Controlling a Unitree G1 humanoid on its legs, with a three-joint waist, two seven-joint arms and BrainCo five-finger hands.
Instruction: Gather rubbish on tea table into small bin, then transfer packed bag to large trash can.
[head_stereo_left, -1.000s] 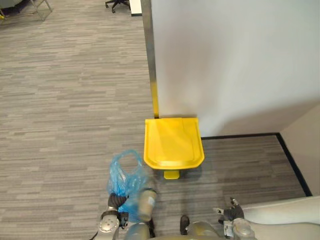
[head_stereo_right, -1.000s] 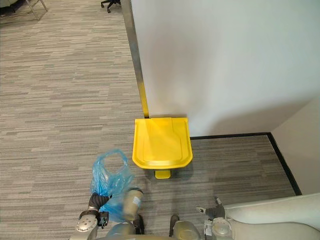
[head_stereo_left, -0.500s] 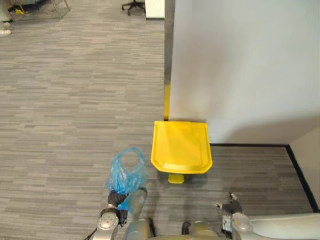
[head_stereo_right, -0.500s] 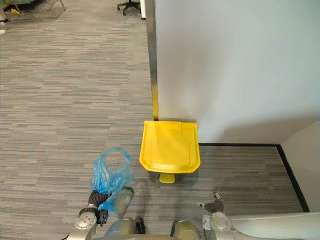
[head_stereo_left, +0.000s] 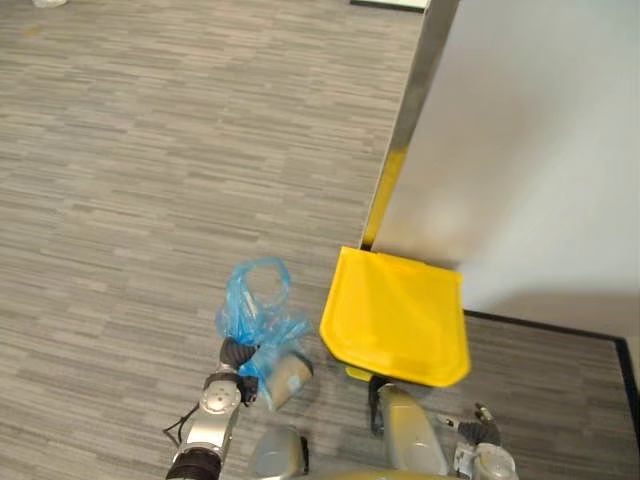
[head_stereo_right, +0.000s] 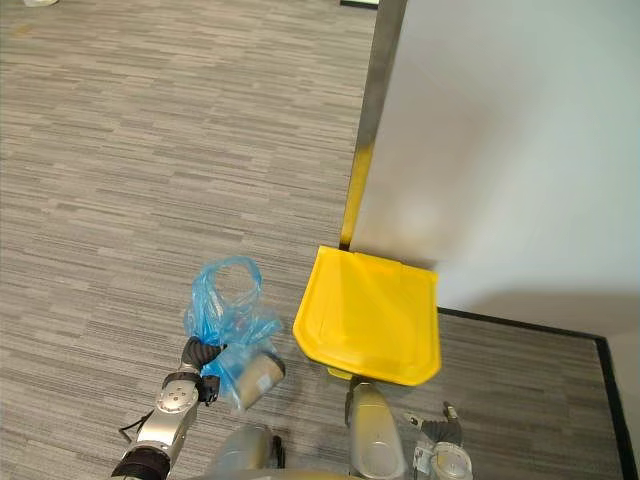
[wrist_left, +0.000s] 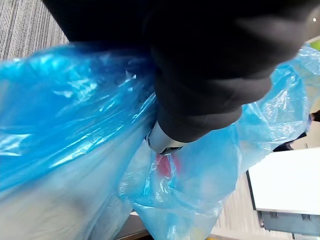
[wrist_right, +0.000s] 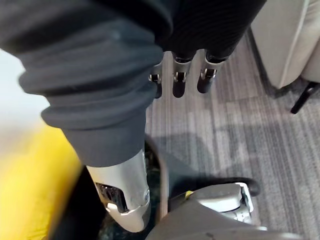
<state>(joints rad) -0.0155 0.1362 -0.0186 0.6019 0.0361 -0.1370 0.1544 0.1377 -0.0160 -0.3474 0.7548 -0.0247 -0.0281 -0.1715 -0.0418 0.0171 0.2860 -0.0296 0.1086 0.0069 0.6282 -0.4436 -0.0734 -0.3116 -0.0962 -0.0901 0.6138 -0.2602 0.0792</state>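
The robot's left hand (head_stereo_left: 236, 354) is clamped on the gathered neck of a blue plastic bag (head_stereo_left: 262, 318), its fingers curled into the crumpled film, as the left wrist view shows from close up. The bag hangs above the grey striped carpet (head_stereo_left: 140, 170), with its loose top loop open at 12 o'clock from the hand. A pale cup-shaped item (head_stereo_left: 287, 378) shows through the plastic at the bag's lower end, and something red can also be seen inside, though what it is cannot be told. The large yellow trash can (head_stereo_left: 398, 318) stands at 3 o'clock from the bag, just beside it, with its lid partly raised. The can's back sits against a pale wall (head_stereo_left: 540, 150), at the foot of a metal corner strip (head_stereo_left: 410, 120). The right hand (wrist_right: 180, 80) is low at 5 o'clock from the can, its fingers straight, apart from the thumb and holding nothing.
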